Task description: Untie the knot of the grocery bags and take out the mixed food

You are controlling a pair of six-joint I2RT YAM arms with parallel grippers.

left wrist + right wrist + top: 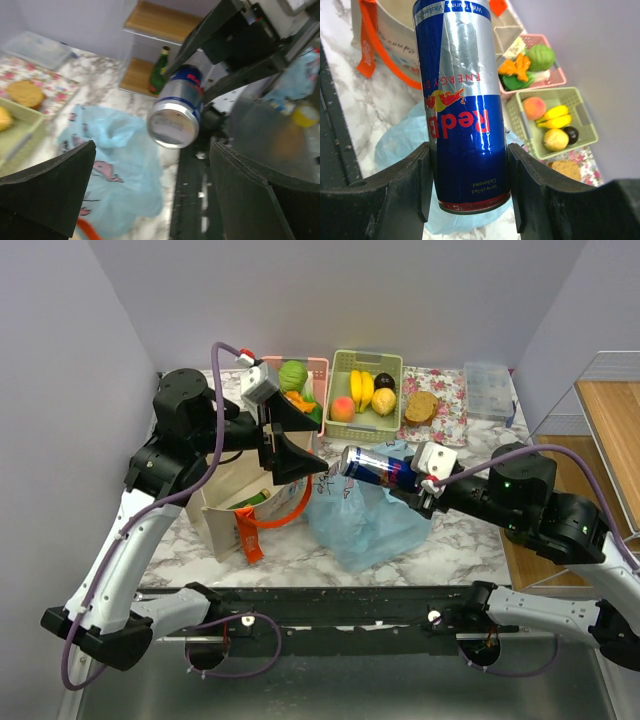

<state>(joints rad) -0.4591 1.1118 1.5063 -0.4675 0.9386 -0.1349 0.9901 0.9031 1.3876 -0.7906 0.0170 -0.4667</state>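
The light blue grocery bag [365, 525] lies slumped on the marble table, also seen under my fingers [117, 170] [400, 140]. No knot shows on it. My right gripper [405, 480] [467, 185] is shut on a blue and silver energy drink can [378, 468] [462, 100], held above the bag. My left gripper [305, 438] [152, 165] stands open just left of the can [175, 117], apart from it. A green cabbage [293, 375] [541, 56] and orange carrot pieces [300, 400] sit in a pink basket [318, 365]. A peach [343, 408] lies in the green basket [392, 360].
A beige tote with orange handles [225, 505] stands under my left arm. Bananas [358, 390] share the green basket. A bread slice [422, 407] lies on a floral cloth beside a clear box [487, 390]. A wire and wood shelf [610, 430] holding a green bottle [160, 70] stands at the right.
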